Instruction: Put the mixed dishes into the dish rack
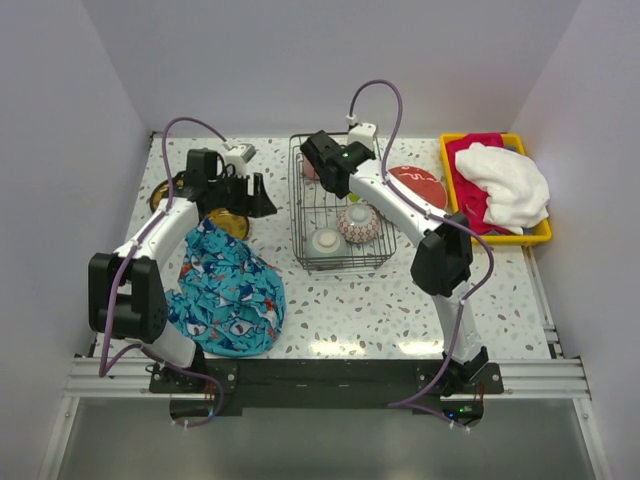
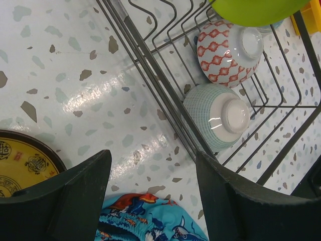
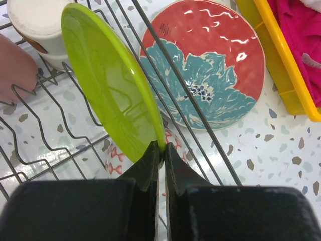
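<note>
Over the dark wire dish rack (image 1: 380, 250), my right gripper (image 3: 161, 146) is shut on the rim of a lime-green plate (image 3: 108, 85), which stands on edge above the wavy dividers. Inside the rack are a pink cup (image 3: 15, 65), a cream cup (image 3: 37, 25), a mint bowl (image 2: 218, 115) and a red-patterned bowl (image 2: 228, 50), both bowls upside down. A teal-and-red plate (image 3: 205, 70) lies flat on the table just right of the rack. My left gripper (image 2: 153, 175) hangs open and empty left of the rack, with a yellow-olive plate (image 2: 25, 163) beside it.
A blue patterned cloth (image 1: 225, 290) is spread on the table at the front left. A yellow plastic tray (image 1: 540, 235) with pink and white towels stands at the back right. White walls close in the table on three sides.
</note>
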Motion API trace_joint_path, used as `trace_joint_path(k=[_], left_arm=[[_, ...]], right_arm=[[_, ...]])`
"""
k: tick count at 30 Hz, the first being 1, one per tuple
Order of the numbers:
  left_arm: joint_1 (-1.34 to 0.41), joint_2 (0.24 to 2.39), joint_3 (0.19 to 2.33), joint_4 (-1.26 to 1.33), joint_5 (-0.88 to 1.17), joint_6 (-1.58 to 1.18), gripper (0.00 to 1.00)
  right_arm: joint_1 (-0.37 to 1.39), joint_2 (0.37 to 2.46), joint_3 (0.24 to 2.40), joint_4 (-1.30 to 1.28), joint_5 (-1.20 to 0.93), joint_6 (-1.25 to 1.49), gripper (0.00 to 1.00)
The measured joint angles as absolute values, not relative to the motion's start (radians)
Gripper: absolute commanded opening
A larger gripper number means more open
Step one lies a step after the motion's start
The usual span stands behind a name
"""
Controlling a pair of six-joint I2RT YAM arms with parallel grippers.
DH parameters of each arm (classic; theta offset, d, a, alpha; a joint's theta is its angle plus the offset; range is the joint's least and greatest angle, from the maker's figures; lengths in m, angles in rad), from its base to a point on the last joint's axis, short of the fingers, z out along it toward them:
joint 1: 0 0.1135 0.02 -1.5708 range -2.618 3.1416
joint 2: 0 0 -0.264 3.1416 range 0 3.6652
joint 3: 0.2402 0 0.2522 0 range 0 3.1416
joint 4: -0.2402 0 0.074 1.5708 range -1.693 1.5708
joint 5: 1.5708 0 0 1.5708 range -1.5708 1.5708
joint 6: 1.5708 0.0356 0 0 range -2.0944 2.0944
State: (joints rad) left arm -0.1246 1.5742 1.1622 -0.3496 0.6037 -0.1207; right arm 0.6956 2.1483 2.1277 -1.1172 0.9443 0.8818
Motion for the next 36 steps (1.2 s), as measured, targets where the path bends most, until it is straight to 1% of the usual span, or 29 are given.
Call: trace_joint_path(k=[5,6,8,9,10,11,13,16,17,18,19,20,25,26,30,33,34,36], left_arm=[[-0.125,1.569,1.153,-0.347,0.604,-0.121,0.73],[-0.125,1.568,1.151,-0.347,0.604,-0.121,0.73],[-0.125,1.568,1.149,-0.345,0.603,-0.121,0.73],[-0.125,1.567,1.148,-0.345,0.603,-0.121,0.73],[-0.125,1.567,1.148,-0.345,0.603,-0.121,0.73],[-0.125,1.567,1.148,-0.345,0.604,-0.121,0.73],[-0.125,1.567,1.148,-0.344,0.604,-0.122,0.73],[-0.125,1.567,1.148,-0.343,0.606,-0.128,0.73],[-0.125,1.567,1.148,-0.342,0.608,-0.131,0.73],[-0.125,1.567,1.148,-0.342,0.609,-0.134,0.73],[-0.125,1.567,1.148,-0.342,0.611,-0.136,0.73],[-0.125,1.567,1.148,-0.343,0.611,-0.136,0.74],[-0.125,1.569,1.184,-0.381,0.609,-0.111,0.76],[-0.124,1.569,1.196,-0.389,0.609,-0.105,0.76],[-0.122,1.569,1.241,-0.421,0.605,-0.055,0.76],[-0.114,1.569,1.253,-0.449,0.591,-0.007,0.76],[-0.111,1.569,1.255,-0.458,0.585,0.007,0.76],[-0.104,1.569,1.261,-0.48,0.569,0.032,0.76]], right_arm=[[0.696,2.207,2.143,-1.109,0.946,0.862,0.0],[0.696,2.22,2.143,-1.1,0.947,0.855,0.04],[0.701,2.238,2.143,-1.087,0.942,0.842,0.25],[0.701,2.24,2.139,-1.077,0.935,0.834,0.33],[0.704,2.24,2.132,-1.067,0.918,0.815,0.47],[0.706,2.24,2.128,-1.058,0.904,0.801,0.52],[0.708,2.238,2.117,-1.041,0.883,0.771,0.6],[0.709,2.225,2.087,-1.024,0.843,0.736,0.65],[0.709,2.217,2.075,-1.023,0.831,0.725,0.71],[0.709,2.204,2.064,-1.023,0.818,0.716,0.74],[0.709,2.186,2.053,-1.022,0.809,0.706,0.77],[0.709,2.167,2.046,-1.024,0.796,0.693,0.84],[0.705,2.017,2.016,-1.008,0.705,0.612,0.96],[0.702,1.979,2.011,-1.008,0.672,0.596,0.98],[0.662,1.839,1.945,-0.986,0.521,0.556,0.98],[0.542,1.724,1.81,-0.945,0.37,0.573,0.98],[0.488,1.703,1.773,-0.939,0.339,0.585,0.91],[0.4,1.691,1.724,-0.932,0.293,0.609,0.86]])
